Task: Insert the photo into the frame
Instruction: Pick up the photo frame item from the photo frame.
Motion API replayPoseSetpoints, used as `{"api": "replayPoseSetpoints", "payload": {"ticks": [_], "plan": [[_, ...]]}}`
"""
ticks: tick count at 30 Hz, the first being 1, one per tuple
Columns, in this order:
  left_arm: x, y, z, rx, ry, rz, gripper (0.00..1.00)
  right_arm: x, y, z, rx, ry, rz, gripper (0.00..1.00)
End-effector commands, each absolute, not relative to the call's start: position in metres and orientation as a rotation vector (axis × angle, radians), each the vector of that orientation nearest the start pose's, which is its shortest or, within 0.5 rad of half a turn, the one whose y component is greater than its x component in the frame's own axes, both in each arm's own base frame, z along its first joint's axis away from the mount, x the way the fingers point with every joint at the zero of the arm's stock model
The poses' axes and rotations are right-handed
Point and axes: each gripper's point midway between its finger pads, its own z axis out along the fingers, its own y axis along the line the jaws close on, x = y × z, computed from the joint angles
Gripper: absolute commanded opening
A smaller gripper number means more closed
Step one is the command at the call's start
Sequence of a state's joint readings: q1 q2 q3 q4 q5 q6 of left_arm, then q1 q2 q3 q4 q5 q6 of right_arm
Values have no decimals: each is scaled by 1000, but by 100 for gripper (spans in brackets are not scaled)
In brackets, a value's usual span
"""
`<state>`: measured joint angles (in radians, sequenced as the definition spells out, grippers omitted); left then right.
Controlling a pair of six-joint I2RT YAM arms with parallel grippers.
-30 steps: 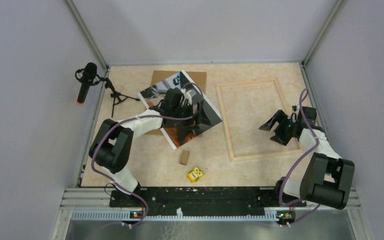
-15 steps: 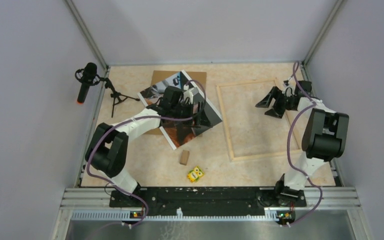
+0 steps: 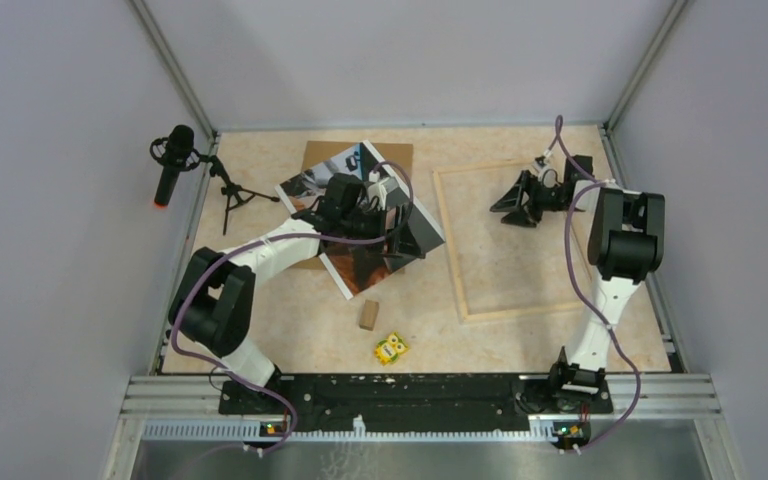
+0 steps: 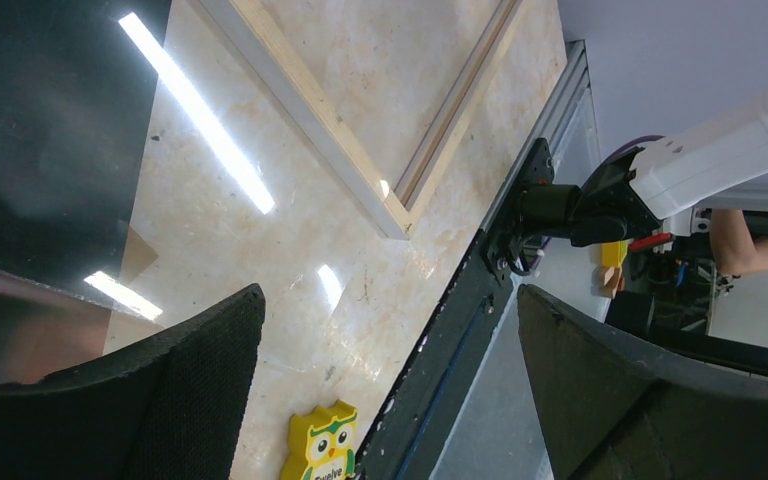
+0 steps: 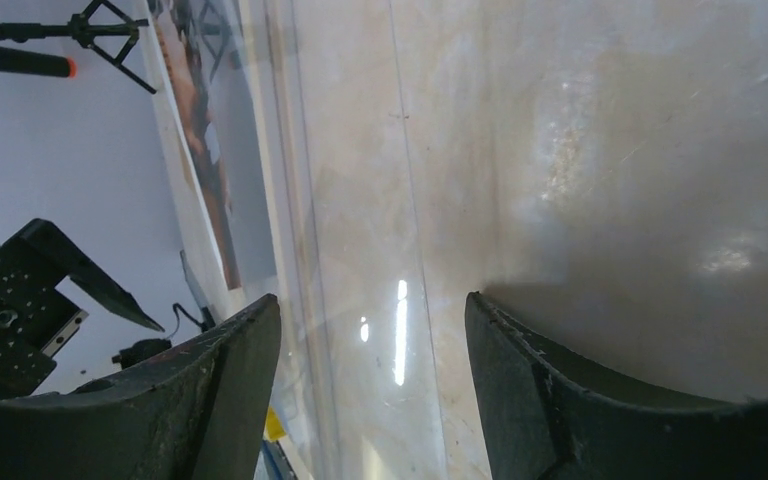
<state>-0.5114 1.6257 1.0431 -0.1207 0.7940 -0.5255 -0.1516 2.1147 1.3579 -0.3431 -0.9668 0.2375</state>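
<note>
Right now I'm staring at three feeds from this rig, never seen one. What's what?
Two robot arms are bolted at the near edge of a table. The overhead picture looks down from behind them; the other two come from a camera on each wrist, so the black shapes at the bottom are that arm's own fingers. On the table: a glossy photo lying partly on a brown board, a pale wooden frame, a small wooden block, a yellow owl toy and a microphone on a tripod. The left gripper hangs over the photo, the right gripper over the frame's far part. Both are open and hold nothing.
</note>
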Motion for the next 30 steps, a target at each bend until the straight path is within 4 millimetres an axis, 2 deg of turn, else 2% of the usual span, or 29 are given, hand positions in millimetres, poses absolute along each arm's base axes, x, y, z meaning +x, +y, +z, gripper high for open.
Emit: {"api": "replayPoseSetpoints", "payload": {"ticks": [1, 10, 16, 19, 21, 26, 28, 30], "plan": [[268, -314, 166, 493, 2306, -1465, 98, 424, 101, 46, 101, 2393, 1405, 65], [270, -311, 170, 488, 2284, -1457, 98, 411, 115, 41, 100, 2383, 1501, 60], [276, -306, 173, 464, 2265, -1435, 98, 412, 118, 50, 105, 2362, 1550, 50], [276, -304, 174, 458, 2261, -1432, 98, 411, 120, 64, 107, 2324, 1581, 45], [277, -304, 174, 455, 2257, -1425, 98, 411, 122, 78, 102, 2293, 1594, 40], [281, -300, 175, 440, 2246, -1403, 98, 408, 123, 97, 144, 2259, 1606, 16], [282, -298, 176, 437, 2240, -1392, 98, 404, 124, 99, 172, 2257, 1609, 1], [284, -297, 178, 439, 2229, -1372, 98, 403, 124, 106, 166, 2236, 1601, 0]]}}
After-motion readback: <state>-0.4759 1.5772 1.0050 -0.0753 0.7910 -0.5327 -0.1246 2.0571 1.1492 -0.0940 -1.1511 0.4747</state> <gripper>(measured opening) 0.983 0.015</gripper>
